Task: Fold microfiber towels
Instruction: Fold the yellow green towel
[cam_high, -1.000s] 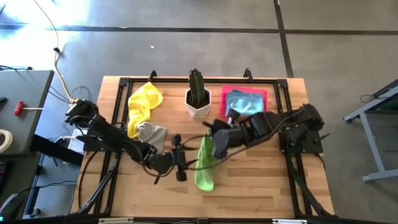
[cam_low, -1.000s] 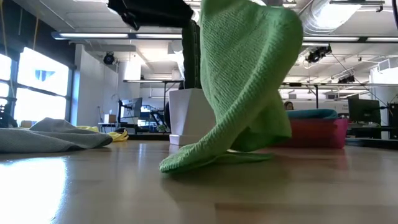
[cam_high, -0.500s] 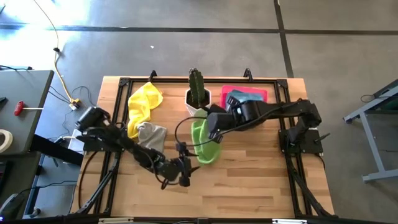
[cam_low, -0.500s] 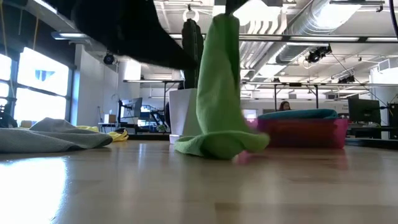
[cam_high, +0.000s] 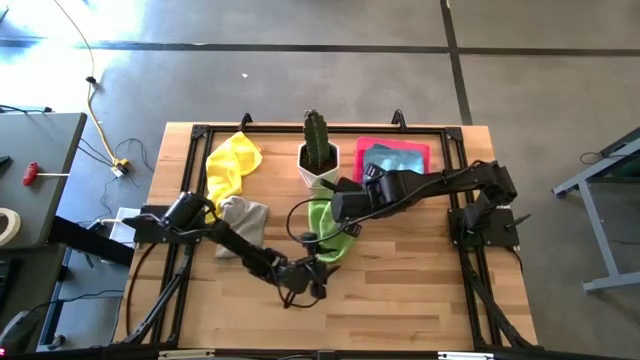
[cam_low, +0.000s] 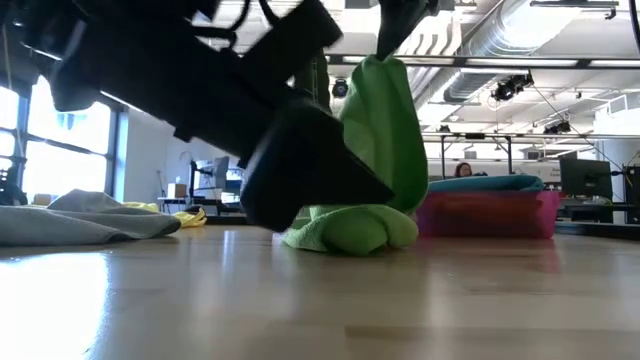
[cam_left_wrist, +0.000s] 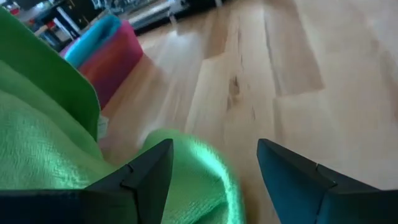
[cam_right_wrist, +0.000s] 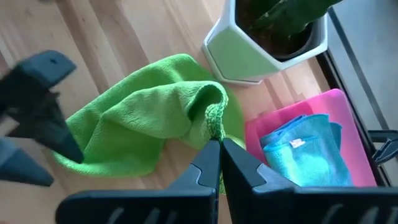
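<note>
A lime green microfiber towel (cam_high: 330, 232) hangs from my right gripper (cam_right_wrist: 219, 152), which is shut on it high above the table's middle. The towel's lower part lies bunched on the table (cam_low: 350, 230). My left gripper (cam_left_wrist: 214, 171) is open and low over the table at the towel's near end (cam_high: 318, 283). A bulge of the green cloth (cam_left_wrist: 199, 162) lies between its fingers. In the low view the left arm (cam_low: 250, 130) covers the towel's left side. Yellow (cam_high: 230, 165) and grey (cam_high: 240, 215) towels lie at the far left. My right gripper pinches the green towel's upper edge (cam_right_wrist: 214, 127) between its two fingers, at a bunched corner, coming from above and slanting down. The towel hangs slack below the fingers, its lower part piled on the table. Whether my left gripper touches the towel, I cannot tell.
A cactus in a white pot (cam_high: 318, 155) stands just beyond the green towel. To its right is a pink tray (cam_high: 425, 150) holding a folded light blue towel (cam_high: 392, 162). Bare wood lies toward the near edge (cam_high: 400, 300).
My right gripper has gone toward the far edge and sunk a little. The green towel, then stretched out toward the near edge, is now bunched in a pile under it. My left gripper has come down and toward the table's right, up to the towel's near end.
</note>
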